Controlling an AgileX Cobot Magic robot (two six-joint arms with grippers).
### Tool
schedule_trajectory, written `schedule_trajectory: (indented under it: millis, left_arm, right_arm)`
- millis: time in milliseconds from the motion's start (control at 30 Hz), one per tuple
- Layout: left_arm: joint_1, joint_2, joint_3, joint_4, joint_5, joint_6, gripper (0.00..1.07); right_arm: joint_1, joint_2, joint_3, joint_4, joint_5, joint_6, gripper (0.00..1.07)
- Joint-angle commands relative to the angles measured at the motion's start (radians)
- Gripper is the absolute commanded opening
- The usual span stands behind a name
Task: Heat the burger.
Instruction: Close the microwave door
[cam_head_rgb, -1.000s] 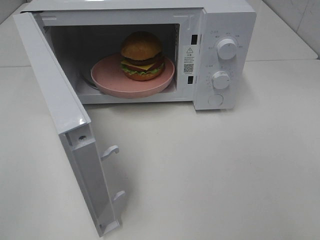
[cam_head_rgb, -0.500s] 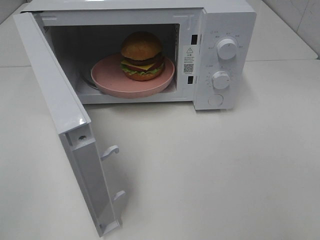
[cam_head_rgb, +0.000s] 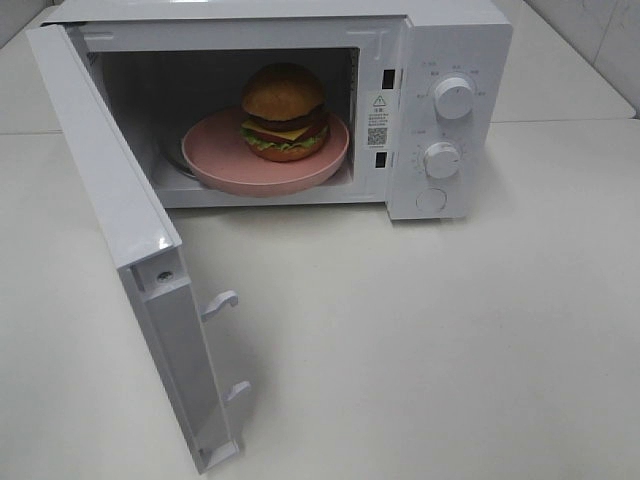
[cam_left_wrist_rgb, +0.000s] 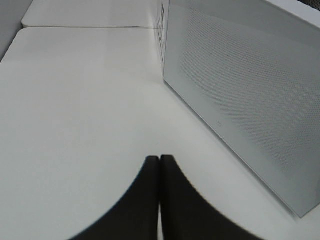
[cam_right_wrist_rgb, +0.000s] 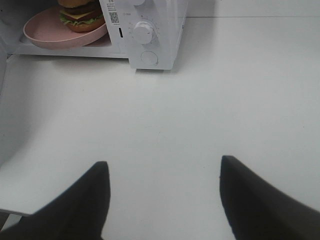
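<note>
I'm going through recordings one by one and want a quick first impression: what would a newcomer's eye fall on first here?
The burger on its pink plate, sitting inside the white microwave at the far side of the table. Next, the microwave door, swung wide open to the left. Both claws hang over the table: the left claw shut, the right claw open and facing the microwave.
</note>
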Motion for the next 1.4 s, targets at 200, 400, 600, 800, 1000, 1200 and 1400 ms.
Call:
schedule_trajectory:
  millis: [200,400,600,800,1000,1200,1400]
  left_arm:
    - [0.001,-0.016,-0.008,-0.034,-0.205,0.002,0.0]
    - [0.001,0.067,0.052,-0.08,-0.371,0.006,0.0]
    - [0.001,0.211,0.066,-0.129,-0.511,0.138,0.0]
    - [0.001,0.429,0.066,-0.206,-0.707,0.248,0.0]
    - [0.001,0.618,0.066,-0.291,-0.779,0.271,0.0]
    - [-0.003,0.757,0.061,-0.355,-0.816,0.271,0.0]
    - [-0.085,0.889,0.061,-0.384,-0.906,0.271,0.0]
  right_arm:
    - [0.0,-0.027,0.002,0.007,-0.016,-0.011,0.6]
    - [0.0,-0.027,0.002,0.007,-0.016,-0.011,0.6]
    - [0.0,-0.027,0.002,0.007,-0.016,-0.011,0.6]
    - [0.0,-0.027,0.002,0.007,-0.016,-0.011,0.6]
    - [0.0,-0.027,0.002,0.007,-0.016,-0.011,0.6]
    - [0.0,-0.027,0.002,0.007,-0.016,-0.011,0.6]
    - [0.0,-0.027,0.002,0.007,-0.016,-0.011,0.6]
